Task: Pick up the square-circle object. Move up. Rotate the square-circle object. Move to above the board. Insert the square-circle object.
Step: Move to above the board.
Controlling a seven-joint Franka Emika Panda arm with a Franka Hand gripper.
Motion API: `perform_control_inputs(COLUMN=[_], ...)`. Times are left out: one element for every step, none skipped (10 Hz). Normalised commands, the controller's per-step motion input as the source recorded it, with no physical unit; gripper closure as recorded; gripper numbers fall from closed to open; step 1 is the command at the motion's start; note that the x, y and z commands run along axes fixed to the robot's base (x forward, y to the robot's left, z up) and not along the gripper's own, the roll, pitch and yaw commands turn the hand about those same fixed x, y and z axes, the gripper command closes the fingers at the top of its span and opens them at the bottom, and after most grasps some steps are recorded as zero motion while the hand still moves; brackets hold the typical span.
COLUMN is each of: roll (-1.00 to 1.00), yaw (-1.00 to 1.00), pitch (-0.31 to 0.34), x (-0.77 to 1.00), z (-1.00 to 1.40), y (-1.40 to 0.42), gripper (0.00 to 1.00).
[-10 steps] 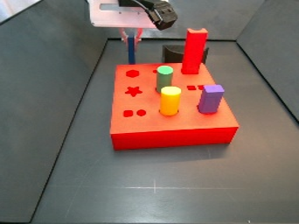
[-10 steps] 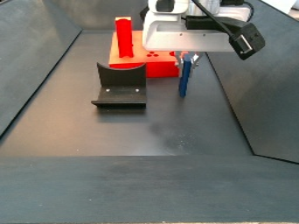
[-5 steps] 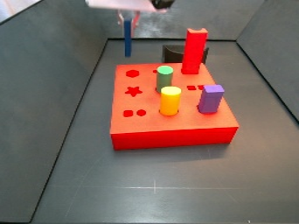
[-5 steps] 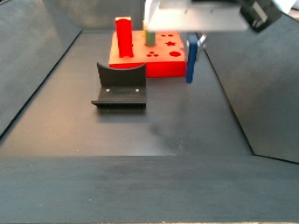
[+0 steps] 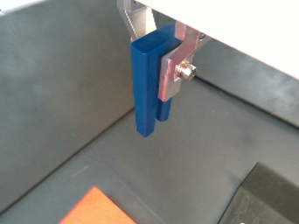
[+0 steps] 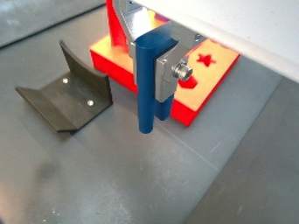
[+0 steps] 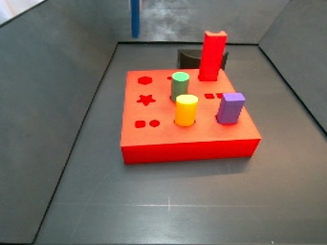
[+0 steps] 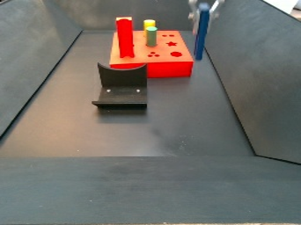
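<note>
A dark grey floor with faint tile lines fills the workspace, walled in by sloping grey panels on each side. In both wrist views the gripper hangs high above this floor, its flat silver fingers clamped on the upper part of the square-circle object, a slim dark blue bar that hangs upright with its lower end free in the air. In a side view only the bottom of the blue bar shows at the top edge, above the floor behind the board's far left corner. In a side view the bar hangs beside the board's edge, clear of it.

The board, a large flat red block, lies on the floor. Its top shows a hexagon, a star and two small holes, and carries a green peg, a yellow peg, a purple peg and a tall red block. The dark fixture stands on the floor just beside the board.
</note>
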Motion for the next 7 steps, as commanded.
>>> perform_control_inputs(roll=[0.06,0.06,0.06,0.05,0.05,0.05,0.04], yaw=[-0.02,-0.02,-0.02,-0.02,-0.02,-0.02,-0.02], pitch=[0.066,0.076,0.082,0.086,0.088,0.092,0.092], x=[-0.05,-0.04,-0.03,-0.03,-0.02,-0.01,0.0], z=[1.0,1.0,1.0,1.0,1.0,0.94,0.71], y=[0.04,0.04,0.04,0.04,0.05,0.04,0.03], gripper=[1.0,1.0,1.0,1.0,1.0,1.0,1.0])
